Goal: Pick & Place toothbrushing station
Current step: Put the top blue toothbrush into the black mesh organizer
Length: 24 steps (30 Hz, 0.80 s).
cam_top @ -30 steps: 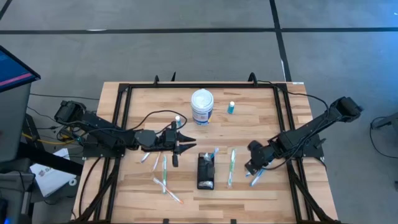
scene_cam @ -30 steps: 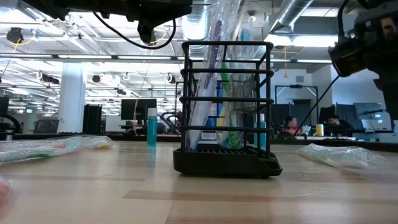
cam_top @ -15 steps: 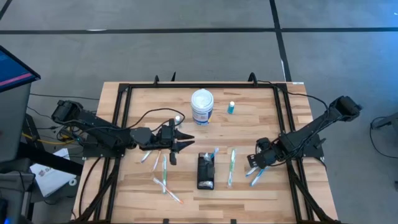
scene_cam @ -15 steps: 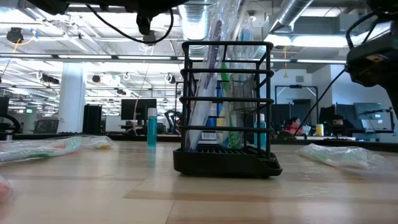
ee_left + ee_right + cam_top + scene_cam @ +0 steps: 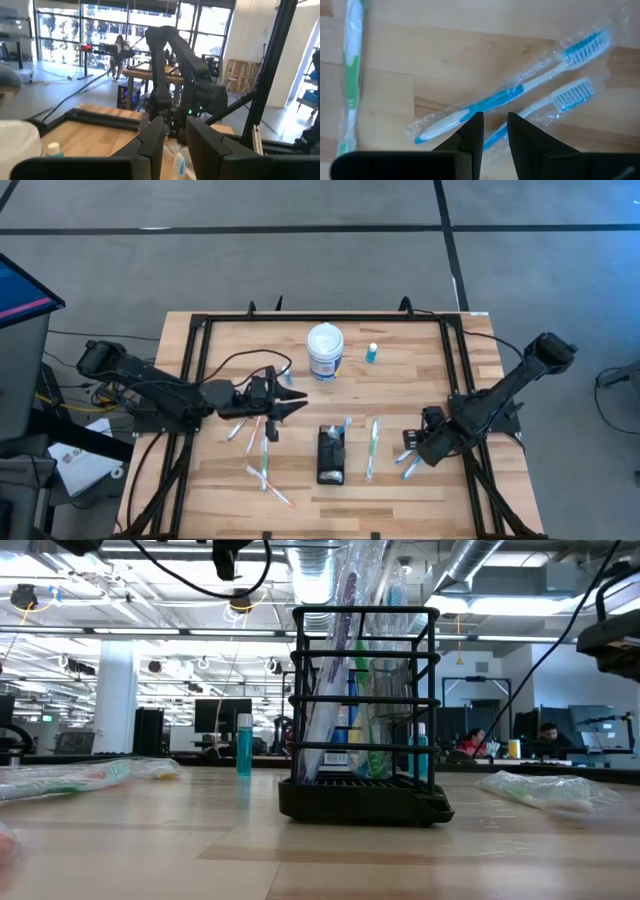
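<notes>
The toothbrushing station, a black slotted holder [image 5: 331,455], stands on its base on the table's near middle. In the low view the holder [image 5: 362,715] has wrapped toothbrushes upright inside it. My left gripper [image 5: 298,406] hangs above the table to the holder's left, pointing level toward the right edge; its fingers [image 5: 175,125] are open and hold nothing. My right gripper [image 5: 424,450] points down, right of the holder. It is open [image 5: 495,120] over two wrapped blue toothbrushes [image 5: 520,92] lying flat on the wood and touches nothing.
A green wrapped toothbrush [image 5: 373,448] lies between the holder and my right gripper. Several more wrapped brushes [image 5: 262,458] lie at the near left. A white tub [image 5: 325,350] and a small teal bottle [image 5: 372,353] stand at the far middle. Black frame rails [image 5: 196,370] border the table.
My left gripper has risen and drawn back a little toward the left edge. My right gripper has shifted toward the right edge, rolled about its own axis and tipped further down over the blue toothbrushes. Nothing on the table has moved.
</notes>
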### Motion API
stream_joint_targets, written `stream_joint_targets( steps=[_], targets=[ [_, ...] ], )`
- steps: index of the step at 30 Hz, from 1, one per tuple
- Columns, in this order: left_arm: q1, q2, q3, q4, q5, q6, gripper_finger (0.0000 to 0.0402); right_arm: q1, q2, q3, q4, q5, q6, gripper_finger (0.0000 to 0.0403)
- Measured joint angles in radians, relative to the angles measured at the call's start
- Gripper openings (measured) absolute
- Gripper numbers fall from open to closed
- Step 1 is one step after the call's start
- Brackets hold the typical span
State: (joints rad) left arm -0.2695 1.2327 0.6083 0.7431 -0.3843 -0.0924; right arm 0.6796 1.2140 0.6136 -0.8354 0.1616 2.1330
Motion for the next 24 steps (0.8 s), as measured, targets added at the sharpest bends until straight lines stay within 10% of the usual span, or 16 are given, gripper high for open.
stream_joint_targets(
  steps=[24],
  targets=[
    [0.0, -0.006, 0.0, -0.021, 0.0, 0.033, 0.0076, 0.007, 0.069, 0.0, 0.04, -0.003, 0.026, 0.0078]
  ],
)
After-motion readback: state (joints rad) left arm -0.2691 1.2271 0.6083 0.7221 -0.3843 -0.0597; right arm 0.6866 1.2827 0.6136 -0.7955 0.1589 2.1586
